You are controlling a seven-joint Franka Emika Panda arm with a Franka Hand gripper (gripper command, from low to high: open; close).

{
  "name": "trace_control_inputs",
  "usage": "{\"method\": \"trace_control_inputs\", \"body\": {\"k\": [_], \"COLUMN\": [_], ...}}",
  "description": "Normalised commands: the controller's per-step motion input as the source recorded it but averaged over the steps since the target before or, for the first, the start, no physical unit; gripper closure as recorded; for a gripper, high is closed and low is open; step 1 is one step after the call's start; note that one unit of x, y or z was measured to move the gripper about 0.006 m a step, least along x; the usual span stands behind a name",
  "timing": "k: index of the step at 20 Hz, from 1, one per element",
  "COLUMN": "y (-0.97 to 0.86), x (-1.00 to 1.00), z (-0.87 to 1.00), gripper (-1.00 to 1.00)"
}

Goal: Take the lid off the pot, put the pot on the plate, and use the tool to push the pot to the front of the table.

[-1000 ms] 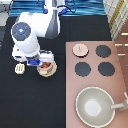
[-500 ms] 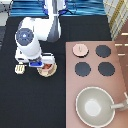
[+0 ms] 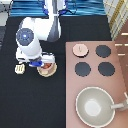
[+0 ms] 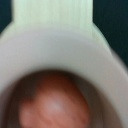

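The pale pink pot [image 3: 47,66] with reddish-brown contents sits on the cream plate [image 3: 46,73] on the black table [image 3: 30,105], at the exterior view's left. My gripper [image 3: 39,63] hangs low right over the pot's left side, touching or nearly touching it. The wrist view is filled by the pot's rim [image 4: 60,55] and its contents [image 4: 52,102]. The pink lid [image 3: 80,49] lies off the pot on the stove panel's top left corner. The cream-white tool [image 3: 20,68] lies on the table just left of the gripper.
The brown-pink stove panel [image 3: 119,75] covers the exterior view's right side, with three black burners [image 3: 82,68]. A large grey-beige sink [image 3: 95,106] with a faucet sits at its bottom. The arm's white body [image 3: 30,40] rises above the pot.
The arm's white body has shifted slightly over the pot. The pot, plate, lid and tool stay where they were.
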Motion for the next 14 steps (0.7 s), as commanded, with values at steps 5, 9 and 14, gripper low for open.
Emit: {"method": "trace_control_inputs", "body": {"k": [5, 9, 14], "y": [-0.47, -0.56, -0.66], "x": [-0.46, -0.42, -0.39], "z": [0.68, 0.56, 0.27], "gripper": [-1.0, -1.0, -1.0]}}
